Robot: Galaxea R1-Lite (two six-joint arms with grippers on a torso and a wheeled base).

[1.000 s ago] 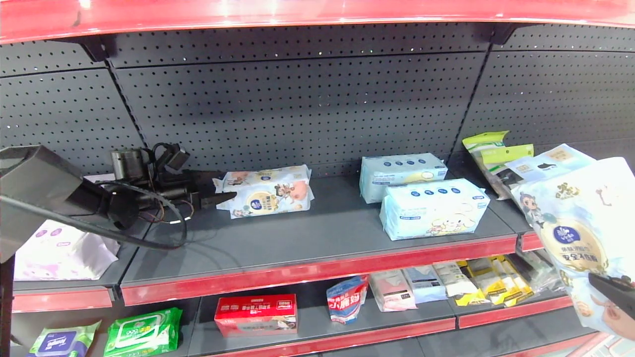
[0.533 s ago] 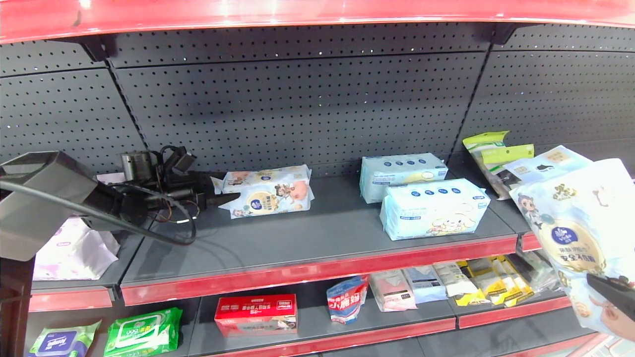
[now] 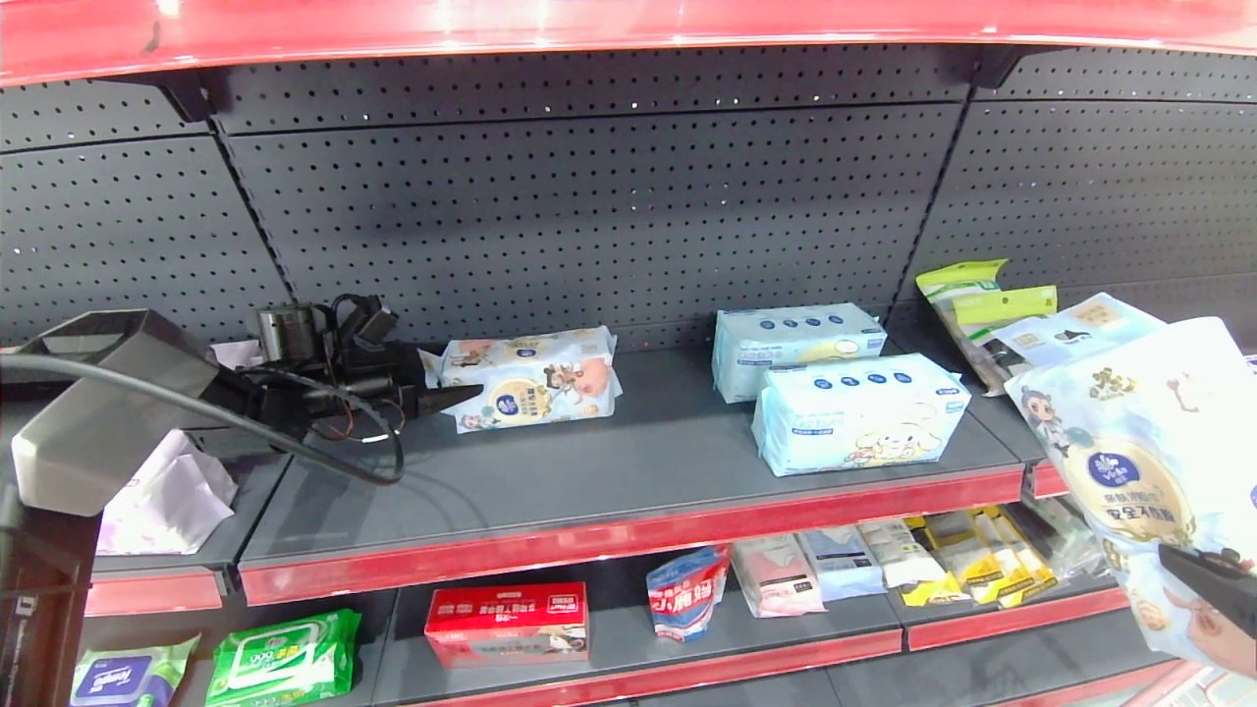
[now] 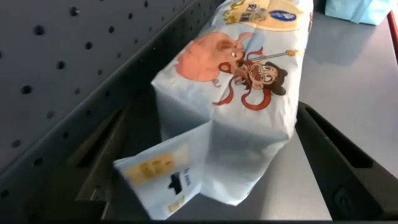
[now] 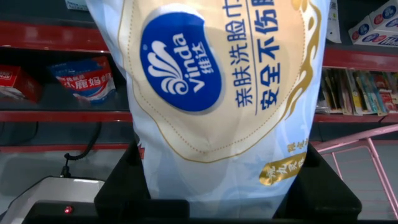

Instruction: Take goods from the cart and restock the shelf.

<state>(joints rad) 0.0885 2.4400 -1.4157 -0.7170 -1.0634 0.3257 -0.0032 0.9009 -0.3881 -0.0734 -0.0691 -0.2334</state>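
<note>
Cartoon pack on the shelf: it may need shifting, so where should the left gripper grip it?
Grip the cartoon pack by its narrow end, nearest the left gripper, coming along the shelf from the robot's left, I'd judge. It lies flat by the back panel, and that end sits between the open fingers.

The left arm [image 3: 108,412] slides to the right along the shelf [image 3: 609,462]. Its grey link now covers more of the pink pack [image 3: 167,496] at the shelf's left end, and the wrist hardware sits closer to the cartoon-printed wipes pack [image 3: 535,378]. The left gripper [image 3: 469,394] edges in with it, and its dark fingertip now reaches the pack's left corner. On the right, the large pouch [image 3: 1149,462] held in the right gripper [image 3: 1213,579] sinks very slightly.
</note>
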